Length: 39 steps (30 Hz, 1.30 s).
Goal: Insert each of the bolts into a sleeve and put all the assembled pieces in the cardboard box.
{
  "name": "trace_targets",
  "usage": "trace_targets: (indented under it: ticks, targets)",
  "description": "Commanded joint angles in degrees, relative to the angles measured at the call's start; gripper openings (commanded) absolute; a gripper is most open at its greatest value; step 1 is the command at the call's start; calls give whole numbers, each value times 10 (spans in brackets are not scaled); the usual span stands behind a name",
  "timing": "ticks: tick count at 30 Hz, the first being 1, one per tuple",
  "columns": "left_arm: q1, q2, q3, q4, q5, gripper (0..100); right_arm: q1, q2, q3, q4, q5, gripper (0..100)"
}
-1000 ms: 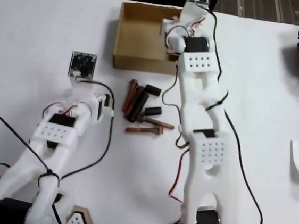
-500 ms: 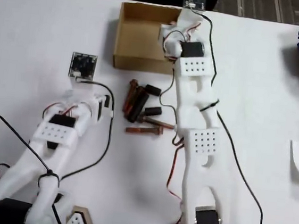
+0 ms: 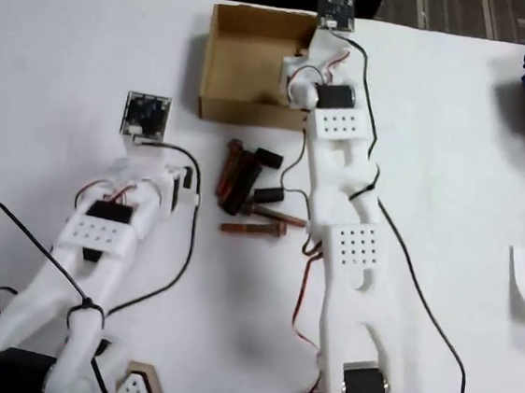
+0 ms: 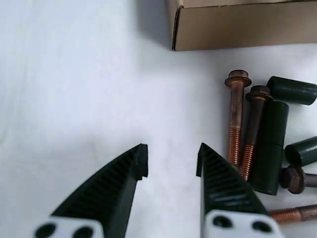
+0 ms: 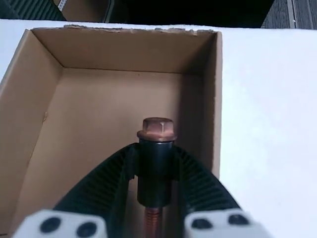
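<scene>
The white-covered table (image 3: 90, 47) showed no disturbance over the last second. The white right arm (image 3: 355, 253) had swung a little toward the left arm's side and carried its wrist in over the open brown cardboard box (image 3: 245, 54). The white left arm (image 3: 99, 236) had not moved. The box had kept its place at the far side of the table.

The loose pile of copper-coloured bolts (image 4: 237, 114) and black cylindrical sleeves (image 4: 270, 144) lay unchanged between the arms, just short of the box. The left gripper (image 4: 171, 161) hung over bare table beside that pile, jaws parted and empty. The right gripper (image 5: 156, 159) was clamped on an assembled bolt-in-sleeve piece (image 5: 157, 130), held above the box floor near one wall.

Judgement: delivery was at the release stage, with several pieces yet unassembled.
</scene>
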Motion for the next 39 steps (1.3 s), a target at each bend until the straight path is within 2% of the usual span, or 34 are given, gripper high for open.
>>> trace_targets:
  ticks: [1,39]
  targets:
    - [-7,-23,-2,-9,-4,181,4,-6,-40,-29,6,20]
    - [-7,-23,-2,-4,-4,181,-1,48,-21,-57,6,24]
